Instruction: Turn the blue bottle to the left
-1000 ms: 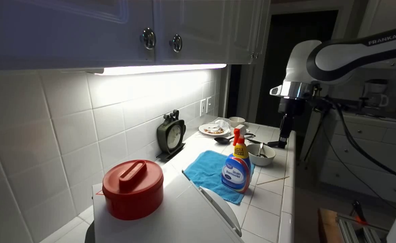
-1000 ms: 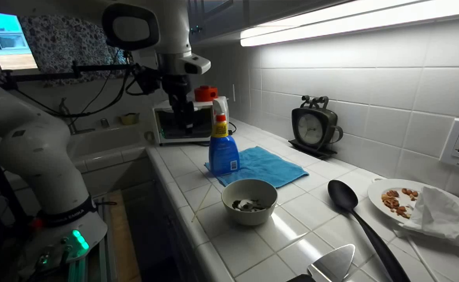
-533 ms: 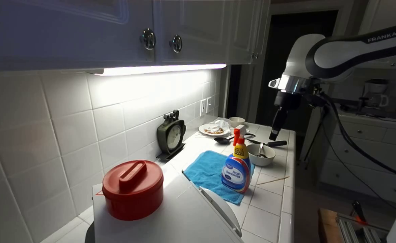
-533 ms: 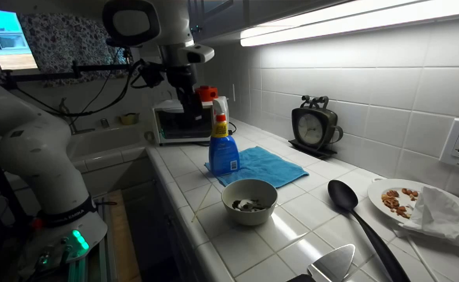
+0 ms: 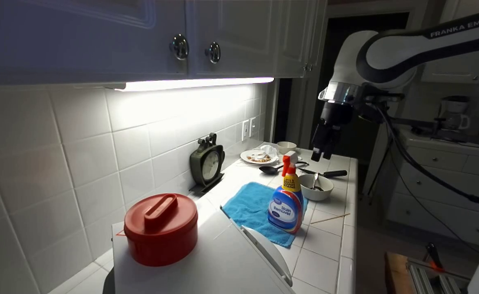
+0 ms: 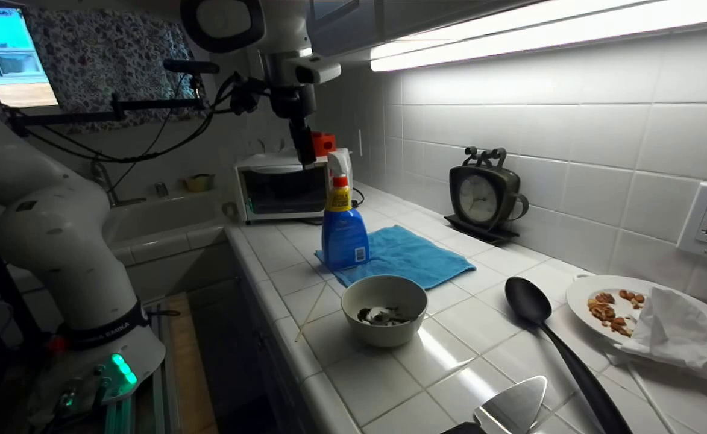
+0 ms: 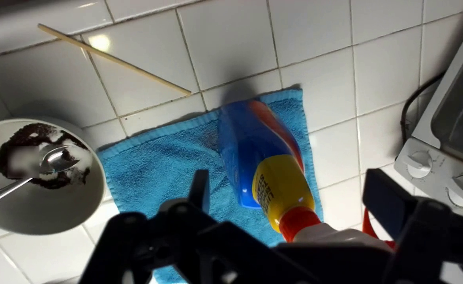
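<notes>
My pincer (image 5: 321,155) hangs over the tiled surface (image 5: 321,241) with its jaws spread and nothing held, apart from the blue bottle (image 5: 287,204) by both exterior views, though my wrist view lines the yellow neck up between the jaws. The bottle stands upright at the edge of the blue cloth (image 6: 413,256), near a bowl (image 6: 384,334), its large label towards the toaster oven (image 6: 284,190). I judge the positioning only part done: taking hold, turning it left and letting go are all left to me, and I can't tell whether its present facing already counts as any of the turn.
</notes>
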Tool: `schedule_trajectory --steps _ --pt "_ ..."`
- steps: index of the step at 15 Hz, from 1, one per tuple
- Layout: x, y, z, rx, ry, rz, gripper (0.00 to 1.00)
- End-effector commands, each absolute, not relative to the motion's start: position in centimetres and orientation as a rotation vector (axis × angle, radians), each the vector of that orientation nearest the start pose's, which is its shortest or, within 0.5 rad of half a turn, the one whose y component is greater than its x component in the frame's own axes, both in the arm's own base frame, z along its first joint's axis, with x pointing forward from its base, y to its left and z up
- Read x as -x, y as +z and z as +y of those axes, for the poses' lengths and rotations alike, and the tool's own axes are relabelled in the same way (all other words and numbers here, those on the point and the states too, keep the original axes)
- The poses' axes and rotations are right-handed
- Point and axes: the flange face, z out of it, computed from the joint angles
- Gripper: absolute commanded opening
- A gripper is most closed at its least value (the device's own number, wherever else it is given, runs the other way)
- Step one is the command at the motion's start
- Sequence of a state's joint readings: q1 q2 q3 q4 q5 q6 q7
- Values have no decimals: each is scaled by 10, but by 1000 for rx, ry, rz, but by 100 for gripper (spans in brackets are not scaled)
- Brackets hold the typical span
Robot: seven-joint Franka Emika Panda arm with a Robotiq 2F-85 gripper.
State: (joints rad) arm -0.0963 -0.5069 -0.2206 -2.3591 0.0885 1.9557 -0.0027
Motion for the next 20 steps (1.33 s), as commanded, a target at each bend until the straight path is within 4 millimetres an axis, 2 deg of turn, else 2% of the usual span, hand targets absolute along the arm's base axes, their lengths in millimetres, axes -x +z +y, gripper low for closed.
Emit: schedule_trajectory --steps 1,5,8,14,19,20 --pt "-402 535 -122 2838 -92 698 100" --pt "-403 548 -118 2771 -77 1008 100" --pt "-410 547 -117 2700 -124 1204 100" --pt "-433 536 -110 2642 -234 1304 100" --pt "-442 528 -105 2615 -204 1360 100" --pt "-443 527 -105 2614 -201 1368 86"
